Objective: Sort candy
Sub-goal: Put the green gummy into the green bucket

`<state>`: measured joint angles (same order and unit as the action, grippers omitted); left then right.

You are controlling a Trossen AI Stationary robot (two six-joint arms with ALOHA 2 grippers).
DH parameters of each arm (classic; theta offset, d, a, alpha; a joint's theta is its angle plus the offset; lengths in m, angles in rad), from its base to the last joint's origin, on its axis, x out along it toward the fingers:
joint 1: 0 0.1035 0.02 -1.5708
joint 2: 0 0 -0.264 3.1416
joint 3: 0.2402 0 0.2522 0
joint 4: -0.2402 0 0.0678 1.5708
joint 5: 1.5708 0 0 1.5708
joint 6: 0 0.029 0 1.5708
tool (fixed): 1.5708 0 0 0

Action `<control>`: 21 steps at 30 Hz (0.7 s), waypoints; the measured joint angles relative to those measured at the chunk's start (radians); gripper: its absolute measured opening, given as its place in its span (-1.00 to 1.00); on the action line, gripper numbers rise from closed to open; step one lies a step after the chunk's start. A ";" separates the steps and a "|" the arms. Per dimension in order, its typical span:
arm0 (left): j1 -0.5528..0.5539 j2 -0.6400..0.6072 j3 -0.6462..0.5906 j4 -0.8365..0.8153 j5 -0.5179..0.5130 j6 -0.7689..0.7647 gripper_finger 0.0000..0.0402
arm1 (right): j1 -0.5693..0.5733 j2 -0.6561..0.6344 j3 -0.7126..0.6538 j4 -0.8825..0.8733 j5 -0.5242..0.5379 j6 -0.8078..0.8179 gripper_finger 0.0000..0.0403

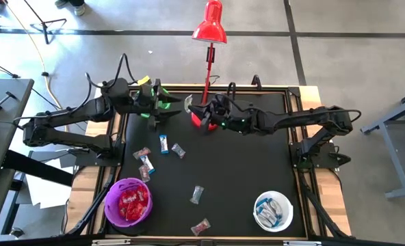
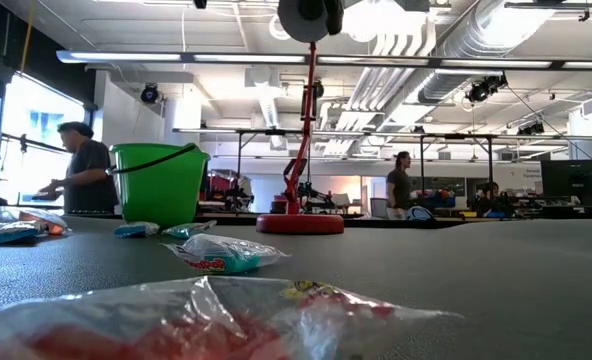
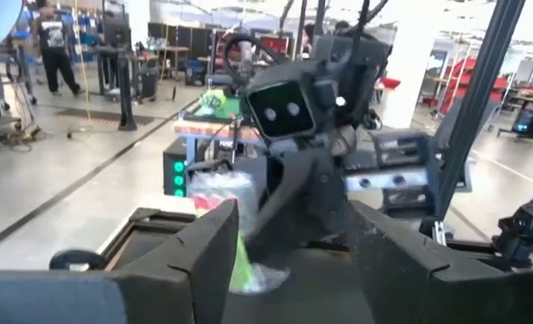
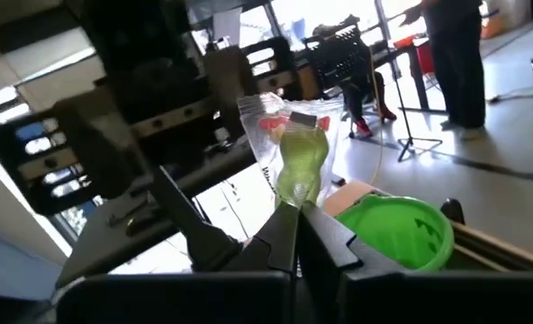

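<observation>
Pinched in the right hand, a clear green candy faces the spread left hand

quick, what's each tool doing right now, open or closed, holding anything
Left tool: open, fingers apart, holding nothing.
Right tool: closed on a clear-wrapped green candy, held above the green bowl.

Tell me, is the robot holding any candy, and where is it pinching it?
Yes. The right gripper is shut on a clear greenish candy, pinching the bottom end of its wrapper, above the green bowl. The left gripper is open and holds nothing.
</observation>
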<state>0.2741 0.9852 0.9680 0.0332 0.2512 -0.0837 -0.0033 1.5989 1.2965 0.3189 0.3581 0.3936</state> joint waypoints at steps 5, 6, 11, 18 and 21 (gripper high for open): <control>0.000 0.025 0.000 0.035 -0.002 0.000 0.00 | 0.006 0.001 0.033 0.000 0.000 -0.058 -1.00; 0.000 0.031 0.000 0.039 -0.003 -0.001 0.00 | 0.006 0.001 0.038 -0.001 0.000 -0.063 -1.00; 0.000 0.057 0.000 0.075 -0.024 -0.007 0.00 | 0.010 0.001 0.047 -0.008 0.001 -0.085 -1.00; 0.002 0.066 0.000 0.109 -0.074 0.018 0.00 | 0.027 0.001 0.048 -0.015 -0.003 -0.118 -1.00; 0.002 0.066 0.000 0.108 -0.075 0.010 0.00 | 0.031 0.001 0.049 -0.016 0.009 -0.133 -1.00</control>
<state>0.2763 1.0515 0.9680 0.1414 0.1764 -0.0737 0.0277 1.6001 1.3450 0.3033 0.3670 0.2607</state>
